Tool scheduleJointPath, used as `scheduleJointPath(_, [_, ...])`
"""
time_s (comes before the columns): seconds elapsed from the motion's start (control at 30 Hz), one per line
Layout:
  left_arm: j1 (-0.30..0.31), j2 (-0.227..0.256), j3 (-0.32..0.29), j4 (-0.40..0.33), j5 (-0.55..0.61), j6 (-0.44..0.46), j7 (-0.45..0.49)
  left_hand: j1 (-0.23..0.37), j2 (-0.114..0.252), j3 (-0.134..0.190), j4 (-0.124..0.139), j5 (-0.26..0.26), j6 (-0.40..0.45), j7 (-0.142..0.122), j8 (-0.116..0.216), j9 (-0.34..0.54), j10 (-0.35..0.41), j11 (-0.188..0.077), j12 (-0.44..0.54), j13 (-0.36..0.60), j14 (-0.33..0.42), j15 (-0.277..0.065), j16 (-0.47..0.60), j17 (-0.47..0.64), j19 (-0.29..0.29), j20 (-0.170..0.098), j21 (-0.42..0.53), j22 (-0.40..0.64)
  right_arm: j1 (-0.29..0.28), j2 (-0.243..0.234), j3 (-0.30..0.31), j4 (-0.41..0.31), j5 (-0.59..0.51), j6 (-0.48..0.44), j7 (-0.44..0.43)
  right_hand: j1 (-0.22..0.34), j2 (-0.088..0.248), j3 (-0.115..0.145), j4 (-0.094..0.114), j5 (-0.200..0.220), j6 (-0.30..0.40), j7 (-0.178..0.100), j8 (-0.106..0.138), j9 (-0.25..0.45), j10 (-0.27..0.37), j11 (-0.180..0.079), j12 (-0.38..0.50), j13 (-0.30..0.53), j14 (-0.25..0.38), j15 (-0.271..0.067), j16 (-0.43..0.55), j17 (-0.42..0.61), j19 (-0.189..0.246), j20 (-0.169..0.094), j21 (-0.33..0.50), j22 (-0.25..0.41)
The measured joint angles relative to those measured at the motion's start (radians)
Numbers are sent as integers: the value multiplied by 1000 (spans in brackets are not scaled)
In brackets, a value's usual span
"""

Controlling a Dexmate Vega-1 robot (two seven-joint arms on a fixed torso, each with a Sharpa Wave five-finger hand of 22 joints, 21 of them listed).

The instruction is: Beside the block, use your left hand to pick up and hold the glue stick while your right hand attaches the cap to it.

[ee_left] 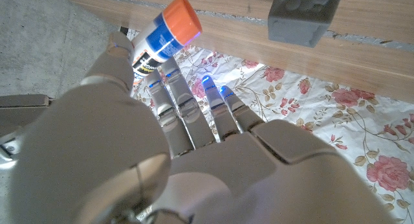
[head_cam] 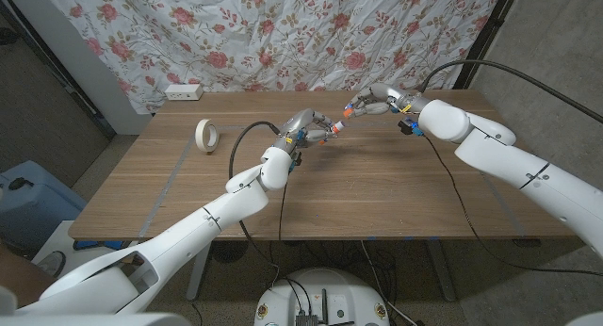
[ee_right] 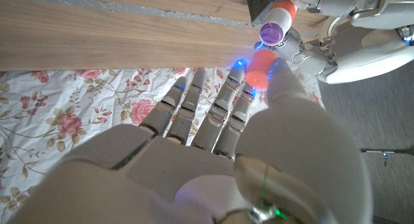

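Note:
My left hand [head_cam: 309, 128] is raised over the table's middle and grips the white glue stick [head_cam: 336, 126], which points toward my right hand. In the left wrist view the stick [ee_left: 162, 35] shows an orange end and sits between thumb and fingers. My right hand [head_cam: 379, 101] pinches the orange cap [head_cam: 350, 109] just beyond the stick's end. In the right wrist view the cap [ee_right: 261, 67] is a short gap from the stick's purple tip [ee_right: 272, 31]. The grey block [ee_left: 303, 15] lies on the table beyond my left hand.
A roll of tape [head_cam: 207, 135] lies on the table's left part. A white power strip [head_cam: 184, 91] sits at the far left corner by the flowered curtain [head_cam: 311, 34]. A blue bin [head_cam: 24, 203] stands on the floor at the left.

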State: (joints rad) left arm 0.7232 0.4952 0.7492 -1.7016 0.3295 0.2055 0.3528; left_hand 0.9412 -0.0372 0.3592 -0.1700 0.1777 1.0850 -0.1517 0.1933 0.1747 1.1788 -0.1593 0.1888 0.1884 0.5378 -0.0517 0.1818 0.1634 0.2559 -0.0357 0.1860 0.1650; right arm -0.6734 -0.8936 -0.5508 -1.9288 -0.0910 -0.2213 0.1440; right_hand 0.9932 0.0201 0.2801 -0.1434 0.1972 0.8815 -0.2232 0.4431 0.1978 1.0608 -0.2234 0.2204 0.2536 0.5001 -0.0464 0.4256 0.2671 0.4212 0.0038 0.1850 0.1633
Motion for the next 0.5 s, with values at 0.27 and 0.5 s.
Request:
scheduleJointPath(0.27, [0, 1, 0, 0, 0, -3, 4, 0, 0, 0, 0, 0, 0, 0, 0, 0, 0, 0, 0, -1, 0, 0, 0, 0, 0, 0, 0, 0, -6, -1, -1, -5, -1, 0, 0, 0, 0, -2, -2, 0, -2, 2, 0, 0, 0, 0, 0, 0, 0, 0, 4, 0, 0, 0, 0, 0])
scheduleJointPath(0.5, [7, 5, -2, -11, 2, -3, 6, 0, 0, 0, 0, 0, 0, 0, 0, 0, 0, 0, 0, 0, 0, 0, 0, 0, 0, 0, 0, 0, -11, -3, -1, -11, -1, 0, 0, 0, 0, -3, -3, 0, -2, 2, -3, -1, 0, 0, 0, 0, 0, 0, 4, 0, 0, 0, 0, 0])
